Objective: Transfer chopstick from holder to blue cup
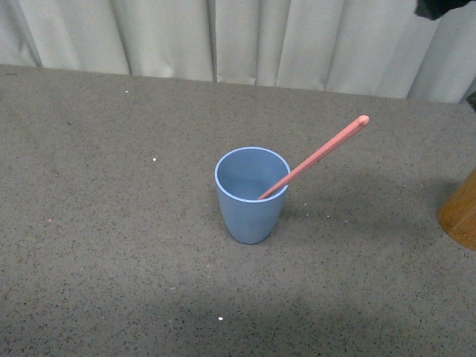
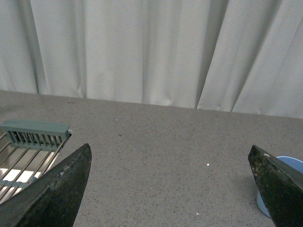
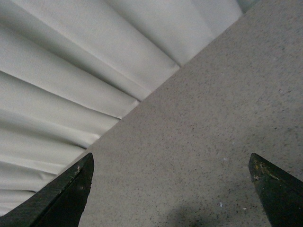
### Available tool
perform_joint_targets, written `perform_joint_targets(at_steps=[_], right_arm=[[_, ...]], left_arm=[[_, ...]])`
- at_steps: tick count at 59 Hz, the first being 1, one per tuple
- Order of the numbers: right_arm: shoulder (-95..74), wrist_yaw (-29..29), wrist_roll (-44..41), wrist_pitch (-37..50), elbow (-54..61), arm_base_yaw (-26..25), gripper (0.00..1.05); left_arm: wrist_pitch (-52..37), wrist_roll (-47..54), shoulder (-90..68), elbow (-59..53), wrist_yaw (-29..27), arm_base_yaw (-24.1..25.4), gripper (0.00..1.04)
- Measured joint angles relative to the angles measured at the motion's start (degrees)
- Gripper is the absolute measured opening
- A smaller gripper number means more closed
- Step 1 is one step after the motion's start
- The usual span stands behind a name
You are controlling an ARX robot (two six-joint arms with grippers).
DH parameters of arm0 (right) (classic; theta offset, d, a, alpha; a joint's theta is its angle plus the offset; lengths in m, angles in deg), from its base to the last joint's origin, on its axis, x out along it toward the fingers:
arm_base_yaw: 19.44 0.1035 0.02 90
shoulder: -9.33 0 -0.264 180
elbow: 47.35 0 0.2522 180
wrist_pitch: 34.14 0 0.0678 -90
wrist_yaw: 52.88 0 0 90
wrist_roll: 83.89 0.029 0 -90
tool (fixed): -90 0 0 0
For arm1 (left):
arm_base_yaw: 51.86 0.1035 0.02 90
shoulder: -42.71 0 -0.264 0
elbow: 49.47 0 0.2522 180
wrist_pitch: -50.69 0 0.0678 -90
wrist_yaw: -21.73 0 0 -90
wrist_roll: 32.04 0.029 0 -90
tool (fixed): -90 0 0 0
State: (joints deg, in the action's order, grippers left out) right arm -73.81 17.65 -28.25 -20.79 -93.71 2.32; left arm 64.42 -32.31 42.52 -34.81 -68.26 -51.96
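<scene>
The blue cup (image 1: 251,193) stands upright in the middle of the grey speckled table. One salmon-pink chopstick (image 1: 321,155) stands in it, pointed end down, leaning to the right with its blunt end up. The tan wooden holder (image 1: 461,212) shows only in part at the right edge of the front view. Only the fingertips of my right gripper show in the front view. My left gripper (image 2: 170,189) is open and empty over bare table, with the blue cup (image 2: 287,163) just behind one finger. My right gripper (image 3: 170,189) is open and empty above bare table near the curtain.
A white curtain (image 1: 245,37) hangs along the table's far edge. A metal wire rack with a grey-green end piece (image 2: 35,135) shows beside the left gripper. A dark fingertip of the right gripper shows at the top right corner of the front view.
</scene>
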Motion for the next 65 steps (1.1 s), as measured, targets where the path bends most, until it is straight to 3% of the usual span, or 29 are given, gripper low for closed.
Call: perform_joint_targets(at_steps=[4, 9, 12, 17, 23, 29, 33, 40, 44, 48, 65], right_arm=[[0.8, -0.8, -7.8, 9.0, 4.0, -0.7, 0.87], [4.7, 1.4, -27.0, 25.4, 13.4, -2.6, 0.71], [10.2, 2.3, -36.7, 26.5, 17.4, -3.9, 0.62], [21.8, 3.5, -47.2, 21.3, 22.9, -5.7, 0.47], [35.8, 4.2, -51.7, 11.5, 27.7, -6.5, 0.31], [59.1, 2.4, -54.1, -10.6, 32.0, -5.3, 0.11], [71.2, 4.3, -54.8, -20.2, 32.4, -5.7, 0.0], [81.1, 9.5, -55.2, -25.9, 32.4, -10.4, 0.01], [82.6, 17.3, -55.3, -27.0, 32.4, -17.0, 0.01], [82.8, 18.5, -55.3, -27.1, 32.4, -20.8, 0.01], [82.9, 19.4, -55.4, -27.1, 32.4, -21.6, 0.01]], left_arm=[[0.0, 0.0, 0.0, 0.0, 0.0, 0.0, 0.98], [0.0, 0.0, 0.0, 0.0, 0.0, 0.0, 0.98], [0.0, 0.0, 0.0, 0.0, 0.0, 0.0, 0.98], [0.0, 0.0, 0.0, 0.0, 0.0, 0.0, 0.98], [0.0, 0.0, 0.0, 0.0, 0.0, 0.0, 0.98], [0.0, 0.0, 0.0, 0.0, 0.0, 0.0, 0.98], [0.0, 0.0, 0.0, 0.0, -0.1, 0.0, 0.98], [0.0, 0.0, 0.0, 0.0, 0.0, 0.0, 0.98], [0.0, 0.0, 0.0, 0.0, 0.0, 0.0, 0.98], [0.0, 0.0, 0.0, 0.0, 0.0, 0.0, 0.98], [0.0, 0.0, 0.0, 0.0, 0.0, 0.0, 0.98]])
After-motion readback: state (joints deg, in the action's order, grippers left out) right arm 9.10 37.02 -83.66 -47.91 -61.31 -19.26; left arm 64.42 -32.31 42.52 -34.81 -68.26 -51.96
